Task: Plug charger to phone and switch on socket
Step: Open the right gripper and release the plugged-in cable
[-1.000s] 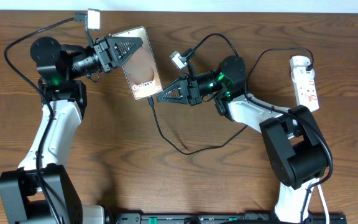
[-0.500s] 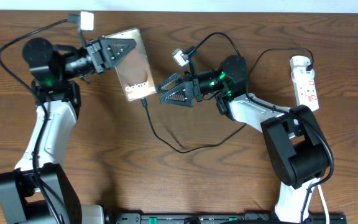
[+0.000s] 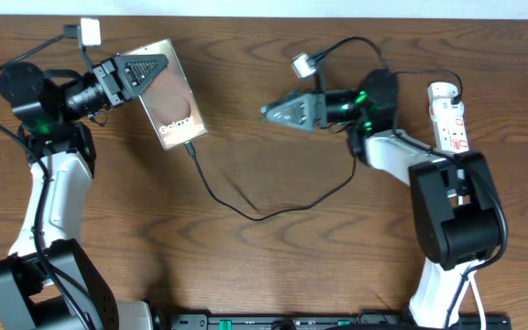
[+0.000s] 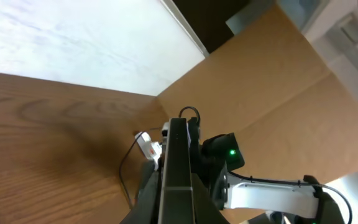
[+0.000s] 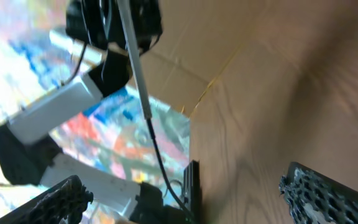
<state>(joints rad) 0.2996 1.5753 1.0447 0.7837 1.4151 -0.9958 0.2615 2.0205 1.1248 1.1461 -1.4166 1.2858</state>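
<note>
Pinching the phone by its far end, the left tool holds it at the bench's left rear, long axis slanting toward the middle, where the charger meets its near end. Spread wide and empty, the right tool points left, away from the socket, which lies at the right edge behind it, lengthwise front to back, rounded end rearward; the right arm is nearer, so it likely must swing round

Matt wood-grain table; glossy phone face; white plastic socket; smooth black charger cable.
</note>
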